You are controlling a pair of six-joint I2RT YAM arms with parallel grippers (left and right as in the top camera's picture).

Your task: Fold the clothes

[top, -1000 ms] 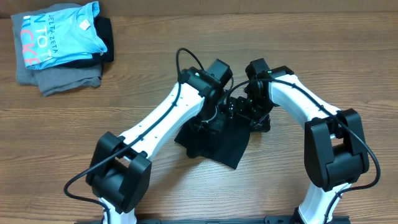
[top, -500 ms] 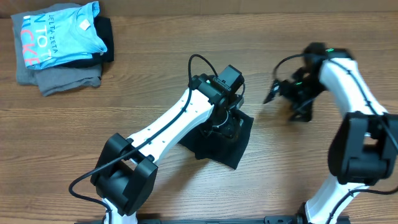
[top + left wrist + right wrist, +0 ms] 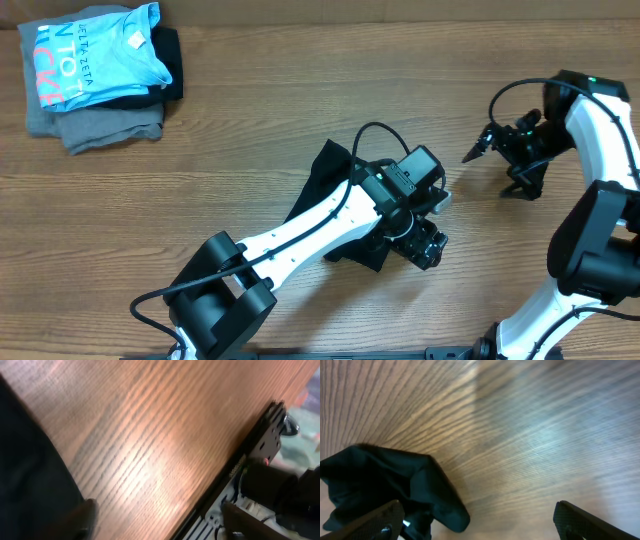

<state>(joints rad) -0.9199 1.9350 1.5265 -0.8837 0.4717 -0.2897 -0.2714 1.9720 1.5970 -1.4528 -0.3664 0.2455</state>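
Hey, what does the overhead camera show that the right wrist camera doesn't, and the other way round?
Overhead only: the light-blue shirt stacked on the grey folded garment, far left, plus the left gripper just past the black T-shirt. Right wrist only: a close look at the right gripper, open wide, nothing between its tips. Both: the black T-shirt, crumpled, and the wooden table.

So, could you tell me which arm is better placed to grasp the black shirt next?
Probably left: the left gripper hangs right beside the black T-shirt, while the right gripper stands open, well off to the side.
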